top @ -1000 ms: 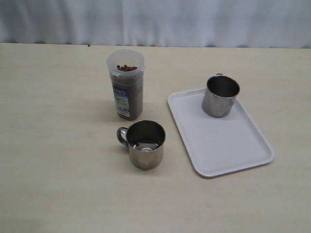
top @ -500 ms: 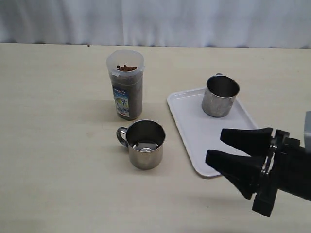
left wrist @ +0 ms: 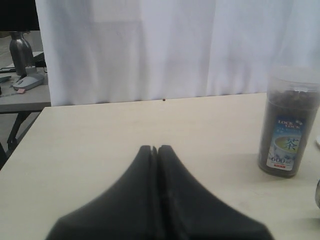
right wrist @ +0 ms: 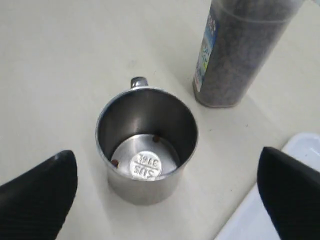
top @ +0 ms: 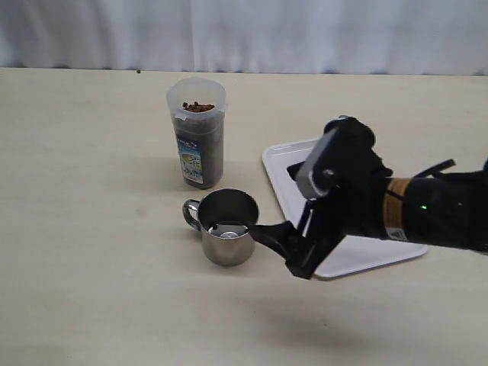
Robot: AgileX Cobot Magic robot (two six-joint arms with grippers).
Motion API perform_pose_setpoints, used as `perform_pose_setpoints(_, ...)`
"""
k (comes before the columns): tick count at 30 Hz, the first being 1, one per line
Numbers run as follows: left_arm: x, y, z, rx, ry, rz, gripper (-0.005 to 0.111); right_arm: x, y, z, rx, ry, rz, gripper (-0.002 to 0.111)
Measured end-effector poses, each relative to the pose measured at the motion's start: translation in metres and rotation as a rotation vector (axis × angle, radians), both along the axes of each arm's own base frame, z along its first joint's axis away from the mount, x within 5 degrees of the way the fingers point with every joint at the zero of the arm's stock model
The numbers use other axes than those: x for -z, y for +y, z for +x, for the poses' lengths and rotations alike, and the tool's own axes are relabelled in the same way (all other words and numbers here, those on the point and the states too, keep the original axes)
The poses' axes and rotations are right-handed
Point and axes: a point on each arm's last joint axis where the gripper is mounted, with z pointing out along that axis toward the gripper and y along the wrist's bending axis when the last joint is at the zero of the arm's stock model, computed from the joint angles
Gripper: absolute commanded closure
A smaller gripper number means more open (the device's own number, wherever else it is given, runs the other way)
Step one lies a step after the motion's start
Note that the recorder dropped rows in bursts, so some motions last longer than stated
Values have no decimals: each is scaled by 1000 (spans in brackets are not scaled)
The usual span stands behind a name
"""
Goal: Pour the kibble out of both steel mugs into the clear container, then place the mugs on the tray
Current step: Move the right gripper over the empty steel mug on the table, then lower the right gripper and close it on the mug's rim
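Steel mug (right wrist: pixel 146 145), near-empty, off tray (top: pixel 276 164) left edge; right gripper (right wrist: pixel 162 185) spread wide beside it; next grasp, set on tray. Left gripper (left wrist: pixel 157 150) pinched closed.

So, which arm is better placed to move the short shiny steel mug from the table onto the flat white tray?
Right. The right gripper is open, close beside the short shiny steel mug and the flat white tray. The left gripper is shut and outside the exterior view.
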Motion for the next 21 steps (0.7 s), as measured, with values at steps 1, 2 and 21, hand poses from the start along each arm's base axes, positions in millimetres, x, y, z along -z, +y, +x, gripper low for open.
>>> perform_pose_setpoints(1, 0, 0, 0, 0, 0, 0, 107, -4, 7, 3, 11, -6, -12, 3)
perform_pose_setpoints(2, 0, 0, 0, 0, 0, 0, 107, -5, 12, 5, 21, -5, -16, -1)
perform_pose_setpoints(21, 0, 0, 0, 0, 0, 0, 107, 26, 51, 39, 147, 174, -31, -2)
